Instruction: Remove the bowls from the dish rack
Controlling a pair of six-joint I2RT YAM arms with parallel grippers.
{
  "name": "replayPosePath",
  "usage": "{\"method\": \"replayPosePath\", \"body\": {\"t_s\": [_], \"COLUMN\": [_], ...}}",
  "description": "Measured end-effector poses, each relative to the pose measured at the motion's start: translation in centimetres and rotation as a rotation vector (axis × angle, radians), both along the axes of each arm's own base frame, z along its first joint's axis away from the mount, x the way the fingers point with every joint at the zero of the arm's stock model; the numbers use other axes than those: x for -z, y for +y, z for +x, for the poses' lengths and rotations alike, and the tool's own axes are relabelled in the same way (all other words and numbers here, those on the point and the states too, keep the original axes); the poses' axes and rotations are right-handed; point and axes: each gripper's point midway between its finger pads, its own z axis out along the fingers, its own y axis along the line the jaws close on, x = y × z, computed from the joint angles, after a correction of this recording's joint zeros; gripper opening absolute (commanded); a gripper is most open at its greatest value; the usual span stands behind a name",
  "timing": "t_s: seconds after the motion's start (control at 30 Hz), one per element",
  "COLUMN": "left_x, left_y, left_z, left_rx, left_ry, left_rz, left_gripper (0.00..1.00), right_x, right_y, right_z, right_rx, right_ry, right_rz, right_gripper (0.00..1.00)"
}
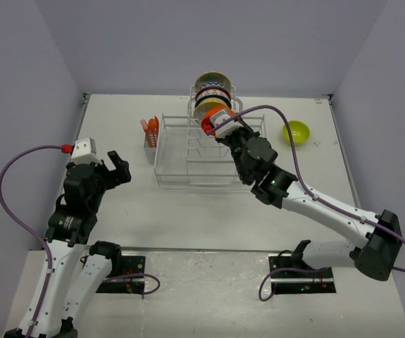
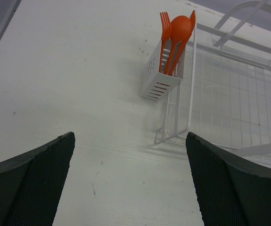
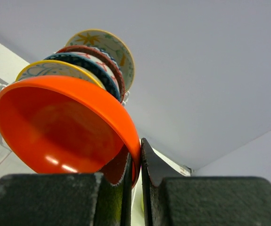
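Closest to you, the right gripper has its two fingers pinched almost together on the rim of the orange bowl, one finger inside the bowl and one outside. The bowl is the only thing it holds.

Work outward from the dish rack, which sits toward the far middle of the table. Your right arm reaches in from the rack's near right corner to the tall central row. Your left arm stands well off the rack's left side, and the left gripper hangs above bare table with its fingers spread wide and nothing between them.

The orange bowl stands on edge at the near end of that central row (you cannot tell from these views whether it sits in its slot or has been lifted clear). Behind it in the same row, each on edge, come a yellow-rimmed bowl, a dark blue bowl, a red-patterned bowl and, farthest back, a cream bowl with an orange flower inside. The lime-green bowl rests upright on the table, off the rack's right side.

A white cutlery holder hangs on the rack's left side, with orange utensils standing in it.
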Motion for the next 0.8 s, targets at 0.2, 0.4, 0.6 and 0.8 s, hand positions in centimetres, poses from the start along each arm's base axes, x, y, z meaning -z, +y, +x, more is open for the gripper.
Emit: {"method": "replayPosePath", "body": {"t_s": [0.2, 0.4, 0.6, 0.8], "left_x": [0.0, 0.0, -0.2, -0.2], "left_y": [0.0, -0.1, -0.4, -1.1], "left_z": [0.0, 0.0, -0.2, -0.2], "left_rx": [0.001, 0.003, 0.019, 0.048], "left_ry": [0.000, 0.000, -0.009, -0.012], "left_rz": [0.000, -0.001, -0.004, -0.006], "left_gripper": [1.00, 1.00, 1.00, 1.00], "right_x": [-2.9, -6.5, -4.4, 3.6], "right_y": [-1.8, -8.5, -18.9, -26.0], "right_z": [-2.0, -1.1, 1.2, 4.5], "right_rx": [-0.039, 0.055, 0.310, 0.490], "right_ry": [-0.013, 0.005, 0.078, 0.272], "right_rz": [0.151, 0.448, 0.783, 1.097], "right_gripper": [0.00, 0.00, 0.00, 0.00]}}
